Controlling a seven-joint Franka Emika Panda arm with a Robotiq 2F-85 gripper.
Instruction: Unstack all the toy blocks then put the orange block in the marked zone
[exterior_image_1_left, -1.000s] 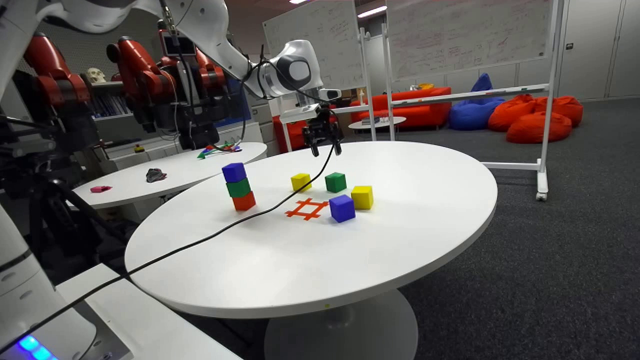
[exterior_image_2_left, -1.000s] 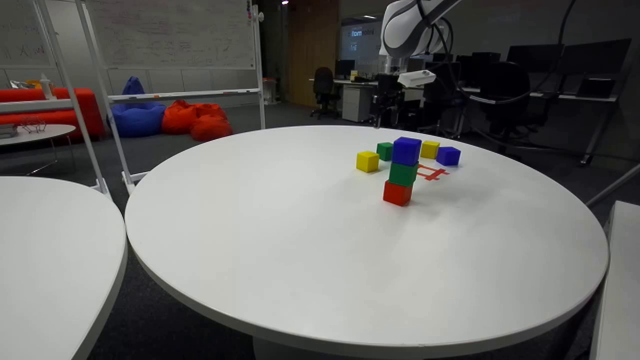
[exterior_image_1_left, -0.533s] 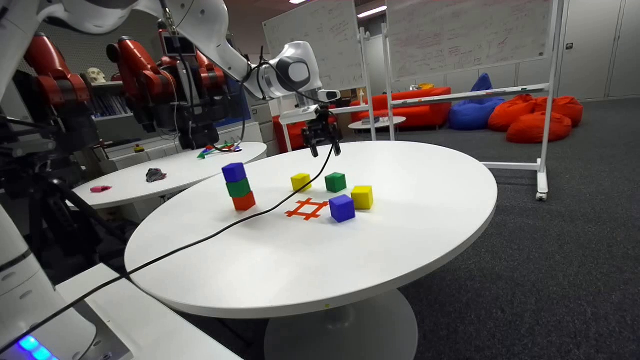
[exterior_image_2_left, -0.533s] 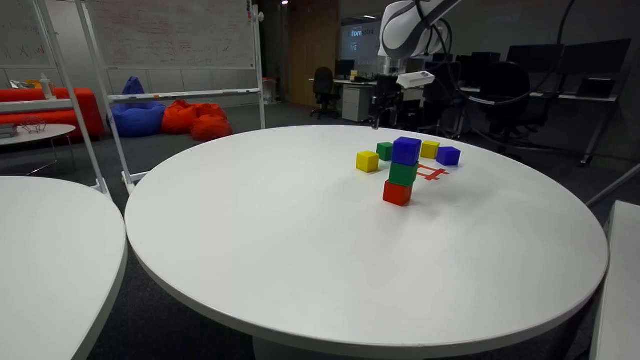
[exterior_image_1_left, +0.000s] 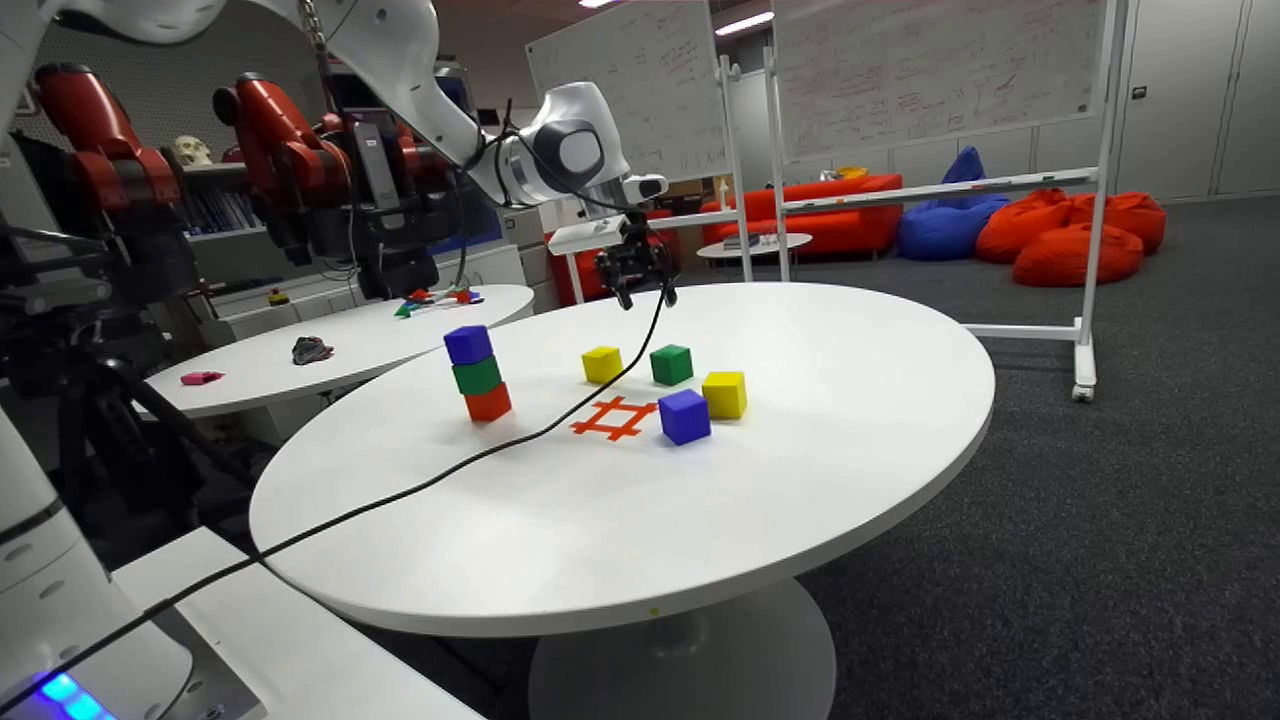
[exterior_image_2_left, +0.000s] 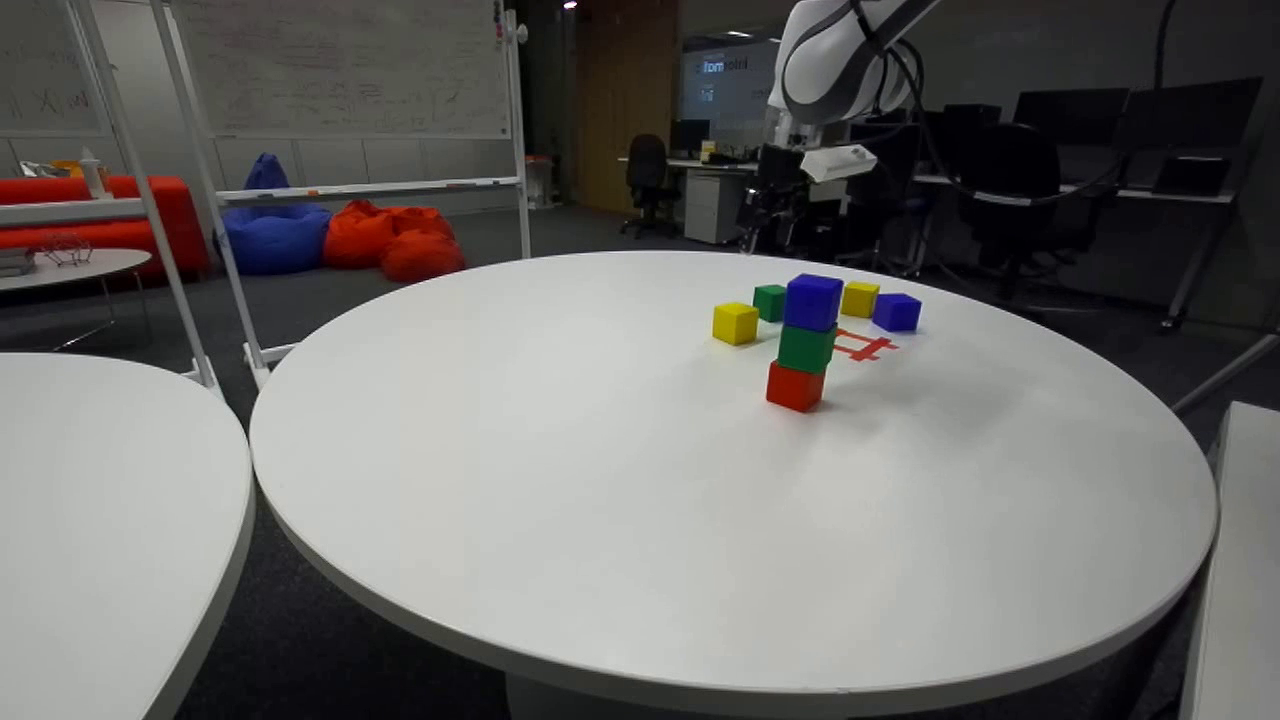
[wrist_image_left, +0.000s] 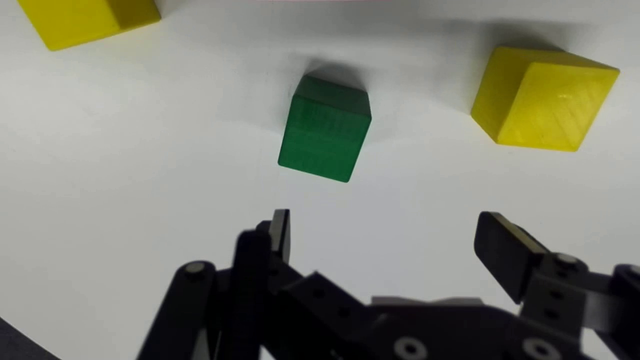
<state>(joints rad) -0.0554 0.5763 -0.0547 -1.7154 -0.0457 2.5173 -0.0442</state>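
Three toy blocks stand stacked at one side of the round table: a blue block (exterior_image_1_left: 468, 345) on top, a green block (exterior_image_1_left: 478, 377) in the middle, the orange block (exterior_image_1_left: 489, 402) at the bottom. The marked zone (exterior_image_2_left: 866, 350), crossed red-orange lines, lies beside the stack with nothing on it. Around it sit single blocks: yellow (exterior_image_1_left: 602, 366), green (exterior_image_1_left: 671, 366), another yellow (exterior_image_1_left: 724, 396) and blue (exterior_image_1_left: 685, 417). My gripper (exterior_image_1_left: 648, 299) hangs above the table beyond them, jaws wide apart and nothing between. In the wrist view, the loose green block (wrist_image_left: 325, 135) lies ahead of the fingertips (wrist_image_left: 281, 235).
A black cable (exterior_image_1_left: 450, 474) runs from the arm down across the exterior view, in front of the white round table (exterior_image_1_left: 560, 540). A second table (exterior_image_2_left: 110, 500) adjoins it. Whiteboards (exterior_image_1_left: 930, 80) stand behind.
My arm and gripper have shifted slightly and tilted a little, leftward in an exterior view. The cable moved along with them. Blocks and stack stayed in place; the jaws stayed apart.
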